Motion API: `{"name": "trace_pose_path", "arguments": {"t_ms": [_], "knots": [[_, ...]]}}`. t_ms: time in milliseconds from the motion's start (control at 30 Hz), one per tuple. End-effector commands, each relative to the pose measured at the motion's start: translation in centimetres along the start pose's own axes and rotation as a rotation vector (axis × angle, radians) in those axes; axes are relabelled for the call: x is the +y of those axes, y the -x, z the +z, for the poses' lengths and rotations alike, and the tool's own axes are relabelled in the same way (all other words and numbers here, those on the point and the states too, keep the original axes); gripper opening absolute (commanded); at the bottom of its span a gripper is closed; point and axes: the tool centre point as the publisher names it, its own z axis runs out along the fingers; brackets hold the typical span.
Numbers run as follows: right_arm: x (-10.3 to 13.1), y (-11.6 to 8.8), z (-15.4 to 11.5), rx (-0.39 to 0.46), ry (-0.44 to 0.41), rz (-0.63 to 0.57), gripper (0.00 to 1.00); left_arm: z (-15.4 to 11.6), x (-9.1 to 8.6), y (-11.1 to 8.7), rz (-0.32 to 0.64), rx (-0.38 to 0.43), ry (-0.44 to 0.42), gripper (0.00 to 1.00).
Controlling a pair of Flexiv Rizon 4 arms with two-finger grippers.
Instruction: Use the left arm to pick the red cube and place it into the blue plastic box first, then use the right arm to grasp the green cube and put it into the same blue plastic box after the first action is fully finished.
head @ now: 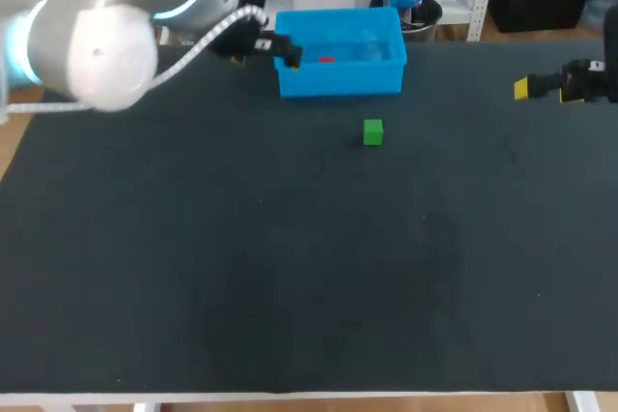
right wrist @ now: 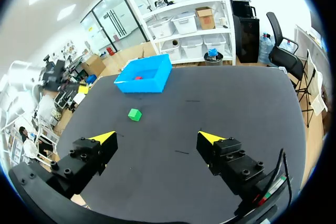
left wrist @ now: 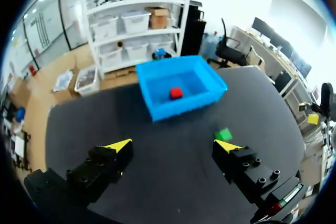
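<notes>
The red cube (left wrist: 176,93) lay inside the blue plastic box (head: 338,81). Our left claw (left wrist: 173,145) hung spread and empty beside it. The green cube (right wrist: 135,114) sat on the desk (head: 290,267), well ahead and left of our right claw (right wrist: 157,139), likewise spread and empty.

Robotics lab, manipulation test station. Indicators: a left arm (head: 106,36) and a right arm (head: 591,80) stand at one surface (head: 290,267) covered by a plain black mat (head: 174,325). Both carry yellow-tipped, two-finger tooling: left end effector (left wrist: 176,144), right end effector (right wrist: 157,136). The work pieces are plain test items: box (head: 338,80), red cube (head: 326,59), green cube (head: 373,131).
</notes>
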Motion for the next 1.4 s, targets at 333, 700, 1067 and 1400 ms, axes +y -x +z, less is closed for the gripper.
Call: {"name": "trace_pose_path", "arguments": {"t_ms": [333,700,1067,1400], "knots": [[0.0,0.0,0.0,0.0,-0.001,-0.001,1.0,-8.8,1.3,-10.0,-0.039,-0.116,-0.048,1.0],[0.0,0.0,0.0,0.0,-0.001,-0.001,1.0,-8.8,2.6,-10.6,0.006,-0.051,-0.107,1.0],[0.0,0.0,0.0,0.0,-0.001,-0.001,1.0,-8.5,2.7,-11.0,0.098,-0.008,-0.161,1.0],[0.4,0.2,0.2,0.01,-0.018,-0.022,1.0,-8.4,2.6,-11.0,0.117,-0.013,-0.165,1.0]]}}
